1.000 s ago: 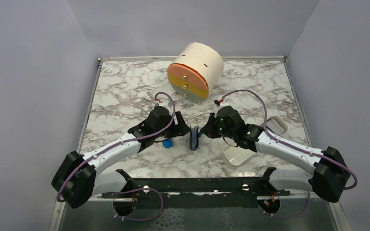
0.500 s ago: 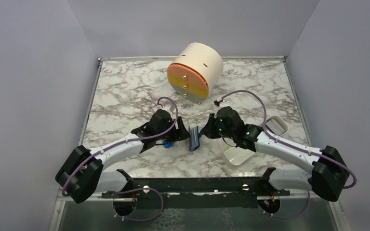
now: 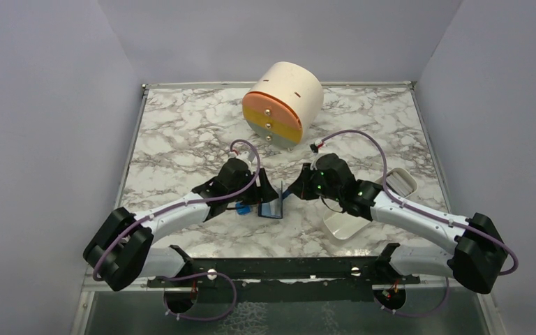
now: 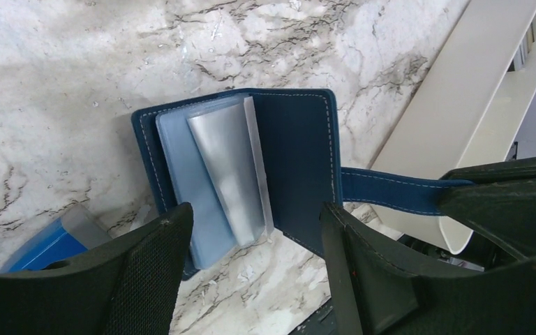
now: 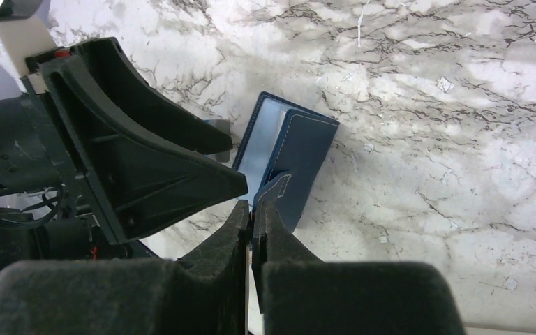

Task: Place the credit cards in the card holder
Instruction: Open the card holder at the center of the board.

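**Card holder (image 3: 273, 206) spread open near the centre of the worktop (image 3: 181, 132), sleeves exposed.**
Your right hand (image 5: 252, 216) is clamped on the snap tab (image 4: 391, 192), apparently to hold the cover back toward 3 o'clock. Your left hand (image 4: 252, 218) hangs above, jaws apart and holding nothing. No credit cards show in the sleeves. The white tray (image 3: 342, 227) sits at 4 o'clock, contents unclear.

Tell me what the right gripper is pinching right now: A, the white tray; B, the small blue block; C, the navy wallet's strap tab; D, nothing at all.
C: the right gripper has its fingers closed on the strap tab that sticks out from the open card holder.
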